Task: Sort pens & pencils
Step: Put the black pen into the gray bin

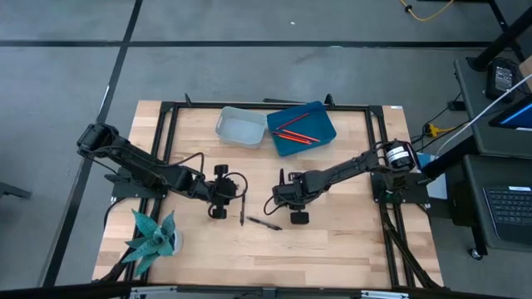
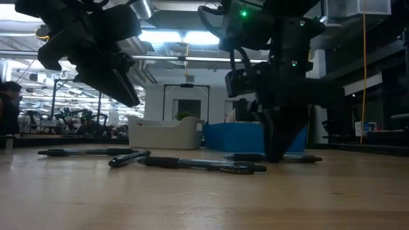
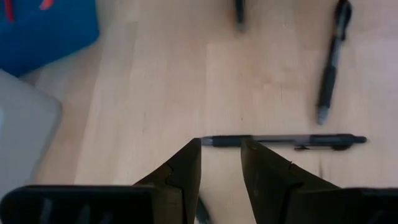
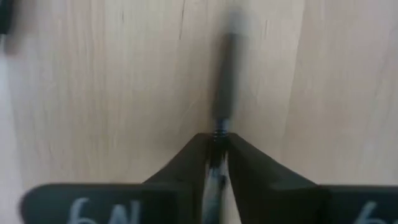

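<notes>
Several black pens lie on the wooden table: two show in the high view point(image 1: 242, 212) point(image 1: 266, 223), and in the low view they lie in a row point(image 2: 192, 163). The red pencils point(image 1: 293, 133) lie in the blue tray point(image 1: 320, 116). My left gripper point(image 3: 221, 146) is open and raised off the table point(image 2: 121, 83), with its fingertips just short of a pen lying crosswise point(image 3: 283, 140). My right gripper point(image 4: 216, 140) is down at the table point(image 2: 278, 144), shut on a pen point(image 4: 227, 74). A grey tray point(image 1: 241, 127) sits left of the blue one. My right gripper pinches a black pen between its two fingers, on the barrel where a small coil shows point(image 4: 219, 132). The fingers come from above, pointing down. The pen lies flat on the table point(image 2: 300, 158) and runs straight ahead out of the gap.
The grey tray point(image 2: 166, 133) and the blue tray point(image 2: 236, 136) stand at the table's far side. A teal paper plant point(image 1: 154, 237) sits at the near left corner. A black frame point(image 1: 166, 124) borders the table. More pens lie ahead of my left gripper point(image 3: 329, 62) point(image 3: 239, 12).
</notes>
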Available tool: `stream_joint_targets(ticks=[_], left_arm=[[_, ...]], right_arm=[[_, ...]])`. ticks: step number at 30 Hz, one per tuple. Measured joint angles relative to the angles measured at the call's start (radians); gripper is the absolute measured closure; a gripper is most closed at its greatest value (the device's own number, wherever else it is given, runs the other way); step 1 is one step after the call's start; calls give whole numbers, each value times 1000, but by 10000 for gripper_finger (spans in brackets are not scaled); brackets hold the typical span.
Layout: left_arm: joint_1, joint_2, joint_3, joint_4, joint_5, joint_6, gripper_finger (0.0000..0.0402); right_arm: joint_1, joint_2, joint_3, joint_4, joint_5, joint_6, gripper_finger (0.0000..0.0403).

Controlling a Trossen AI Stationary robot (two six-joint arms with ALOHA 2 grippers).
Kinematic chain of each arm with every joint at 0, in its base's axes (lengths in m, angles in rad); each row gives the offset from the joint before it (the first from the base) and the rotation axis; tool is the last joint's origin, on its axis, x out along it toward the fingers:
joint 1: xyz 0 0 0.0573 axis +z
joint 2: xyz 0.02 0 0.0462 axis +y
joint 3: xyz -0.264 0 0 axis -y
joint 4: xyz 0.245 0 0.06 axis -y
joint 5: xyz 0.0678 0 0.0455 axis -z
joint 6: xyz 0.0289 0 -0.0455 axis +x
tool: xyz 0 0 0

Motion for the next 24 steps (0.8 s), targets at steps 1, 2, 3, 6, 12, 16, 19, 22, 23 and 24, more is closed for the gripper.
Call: stream_joint_targets(ticks=[1, 2, 3, 6, 12, 16, 19, 22, 23, 24], left_arm=[[-1, 0, 0, 4, -16, 12, 294], [-1, 0, 0, 11, -37, 19, 294], [-1, 0, 0, 19, -57, 20, 294], [-1, 0, 0, 46, -88, 36, 294], [-9, 0, -1, 122, -93, 76, 294], [-10, -3, -15, 191, -94, 120, 294], [-10, -30, -67, 300, -94, 149, 294], [-9, -91, -147, 404, -92, 154, 294], [-9, -120, -178, 436, -87, 153, 294], [-9, -147, -206, 471, -81, 154, 294]], right_arm=[[-5, 0, 0, 0, -16, 0, 353], [-11, 0, 0, 0, -29, 0, 364], [-15, 0, 0, 0, -38, 0, 371], [-27, 0, 0, 0, -59, -3, 372], [-35, 0, -2, 2, -66, -23, 372], [-35, 0, -2, 2, -65, -24, 372], [-35, 0, -2, 3, -64, -28, 372], [-35, 0, -2, 3, -63, -41, 372], [-35, 0, -2, 4, -63, -45, 372], [-35, 0, -2, 6, -66, -49, 372]])
